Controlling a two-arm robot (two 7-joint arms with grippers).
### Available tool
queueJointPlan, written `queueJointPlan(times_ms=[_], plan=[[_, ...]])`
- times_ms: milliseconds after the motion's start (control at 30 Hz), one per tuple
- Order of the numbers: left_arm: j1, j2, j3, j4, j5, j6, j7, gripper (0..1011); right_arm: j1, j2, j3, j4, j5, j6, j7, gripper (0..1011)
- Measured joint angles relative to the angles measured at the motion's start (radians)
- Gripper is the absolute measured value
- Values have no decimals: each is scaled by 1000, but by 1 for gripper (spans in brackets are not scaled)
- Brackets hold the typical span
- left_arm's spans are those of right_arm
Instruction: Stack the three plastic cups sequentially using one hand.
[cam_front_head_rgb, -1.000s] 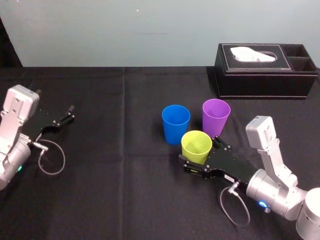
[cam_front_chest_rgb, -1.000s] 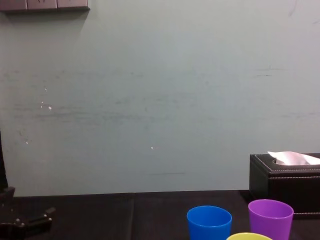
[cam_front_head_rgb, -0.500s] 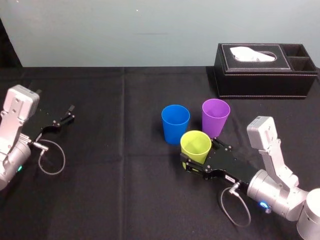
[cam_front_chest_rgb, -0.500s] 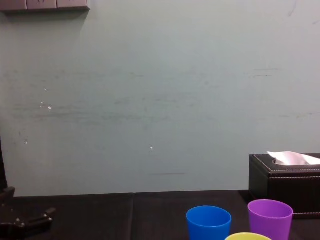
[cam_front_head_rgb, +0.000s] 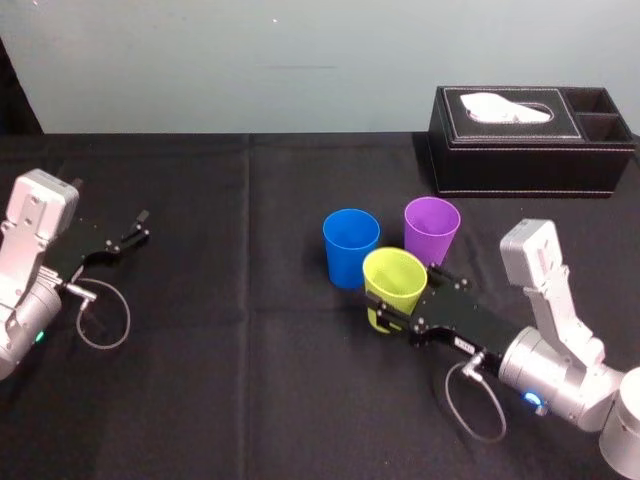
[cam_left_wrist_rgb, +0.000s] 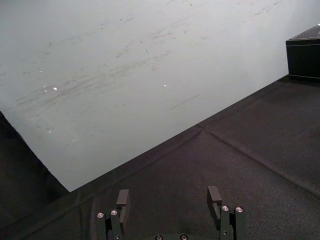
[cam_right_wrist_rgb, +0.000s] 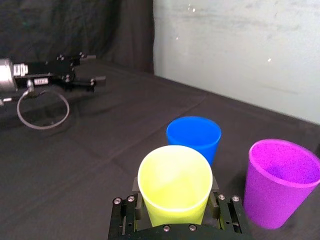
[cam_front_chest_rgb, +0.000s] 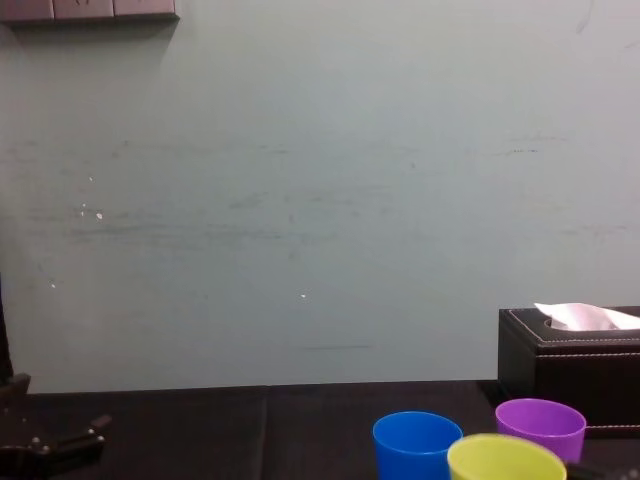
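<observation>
We are holding the yellow-green cup upright with the right gripper, jaws clamped on its sides, likely for nesting; it is sitting just before the blue cup and purple cup; the left gripper is lying parked far left, jaws apart.

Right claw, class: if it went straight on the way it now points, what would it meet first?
Probably the blue cup, standing just beyond the yellow-green cup that the right claw grips, almost dead ahead in the right wrist view; relative height is unclear.
</observation>
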Motion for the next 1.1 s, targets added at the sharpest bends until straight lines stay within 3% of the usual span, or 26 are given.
queueJointPlan(times_ms=[333,533,667,833,1100], plan=[[0,0,0,0,0,0,0,1011,23,35,46,-123,15,57,-6,735],[0,0,0,0,0,0,0,1011,67,38,53,-149,24,72,-1,735],[0,0,0,0,0,0,0,1012,100,28,42,-130,29,74,7,735],[0,0,0,0,0,0,0,1011,157,-6,19,-61,46,71,19,735],[0,0,0,0,0,0,0,1011,218,-41,-15,33,65,30,51,735]])
